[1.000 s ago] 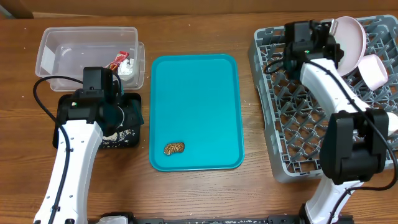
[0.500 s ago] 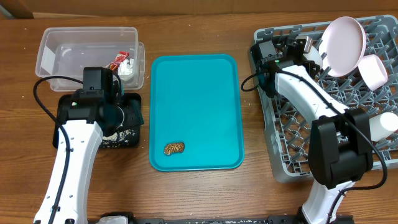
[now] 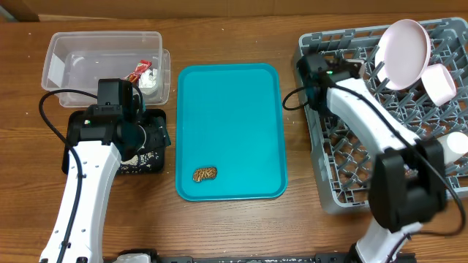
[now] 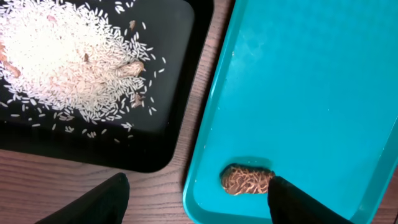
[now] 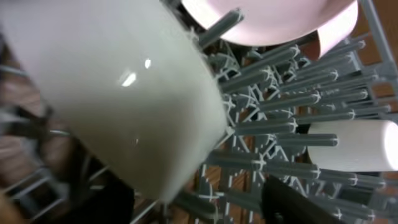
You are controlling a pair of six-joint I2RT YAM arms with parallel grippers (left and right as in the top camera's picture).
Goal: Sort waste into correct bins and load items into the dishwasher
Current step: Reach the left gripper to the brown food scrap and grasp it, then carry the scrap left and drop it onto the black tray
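One small brown food lump lies near a corner of the teal serving tray. Beside it, the shallow black rectangular tray holds loose whitish rice grains. The left gripper hangs open over both trays' edges. One crinkled red snack wrapper and one small white scrap lie in the clear plastic tub. In the large grey dish rack, four white and pink dishes crowd the pegs. The right gripper is open behind the nearest, blurred white dish.

My left arm runs straight away from the near edge, and my left wrist is bent so it faces down. My left fingers stand wide apart, gripping nothing. My right arm rises from its base, then slants away and leftward to my right wrist. My right fingers are spread too and clasp nothing; they look blurred in the wrist view.
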